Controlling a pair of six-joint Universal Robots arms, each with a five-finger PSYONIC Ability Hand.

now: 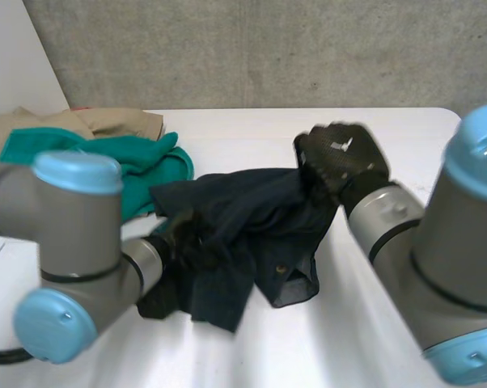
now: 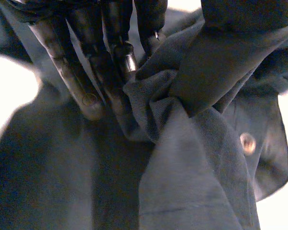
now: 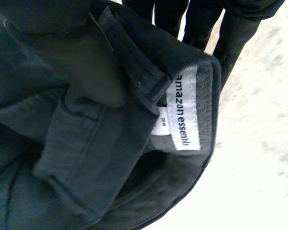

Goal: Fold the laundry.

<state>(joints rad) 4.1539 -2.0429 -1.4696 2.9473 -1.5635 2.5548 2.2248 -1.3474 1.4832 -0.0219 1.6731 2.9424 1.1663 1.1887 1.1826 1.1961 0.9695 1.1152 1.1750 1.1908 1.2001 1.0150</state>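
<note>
A dark navy garment [image 1: 243,218] lies crumpled in the middle of the white table [image 1: 373,323]. My left hand [image 1: 183,234] is on its left part. In the left wrist view the fingers [image 2: 84,84] and thumb pinch a raised fold of the cloth [image 2: 196,167], near a button [image 2: 248,143]. My right hand [image 1: 340,158] holds the garment's far right edge, lifted off the table. In the right wrist view its fingers [image 3: 201,24] close on the waistband [image 3: 86,143], which carries a white label [image 3: 182,110].
A green cloth [image 1: 138,166] and a beige cloth [image 1: 106,121] are piled at the back left, touching the dark garment's left side. Bare table lies in front and to the right. A concrete wall stands behind the table.
</note>
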